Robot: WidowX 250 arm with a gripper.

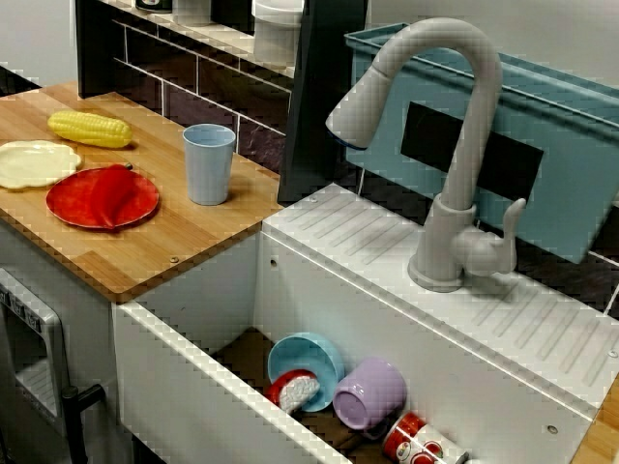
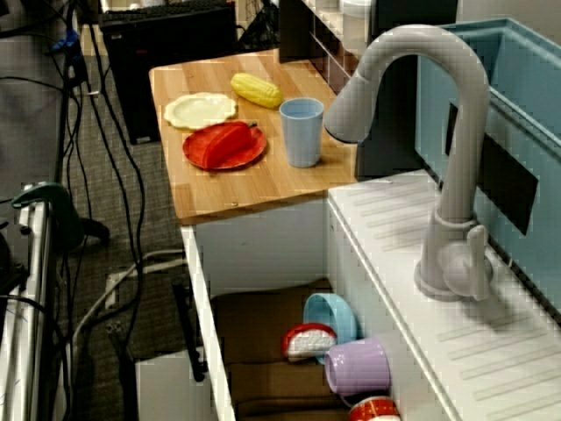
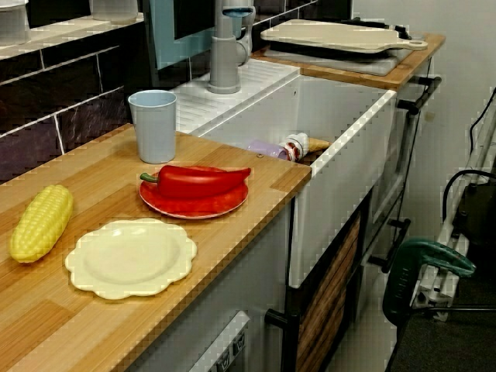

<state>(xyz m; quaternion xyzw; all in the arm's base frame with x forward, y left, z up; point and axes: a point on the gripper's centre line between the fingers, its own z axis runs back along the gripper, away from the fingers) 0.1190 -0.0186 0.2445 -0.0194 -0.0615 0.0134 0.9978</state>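
Well, my gripper: it is not in any of the three views, so I cannot tell if my fingers are spread, pressed together or pinching something.
Red pepper (image 3: 198, 180): it lies on its side on the red plate (image 3: 194, 208), with a green stem at one end.
Red plate: it sits on the wooden counter (image 1: 145, 246), between the blue cup (image 1: 209, 162) and the cream plate (image 3: 130, 258).
Blue cup: it stands upright just beside the red plate, on the side nearer the sink (image 1: 184, 387).
Cream plate: it has a wavy edge, has nothing on it, and lies just beside the red plate.
Corn (image 3: 40, 222): the yellow cob lies flat on the counter, near the cream plate on the wall side.
Sink: it is white and deep, right next to the wooden counter.
Blue bowl (image 1: 308, 356): it is tipped on its side down in the sink, with a red and white thing (image 1: 298, 390) at its mouth. I cannot tell what that thing is.
Purple cup (image 1: 370, 391): it lies on its side in the sink, just beside the blue bowl.
Red can (image 1: 416, 443): it is red with white spots and lies beside the purple cup, partly cut off in the view from above the sink.
Faucet (image 1: 455, 145): it is grey, stands behind the sink, and its spout bends over.
Cutting board (image 3: 333, 35): it is pale and lies on the far counter, past the sink.
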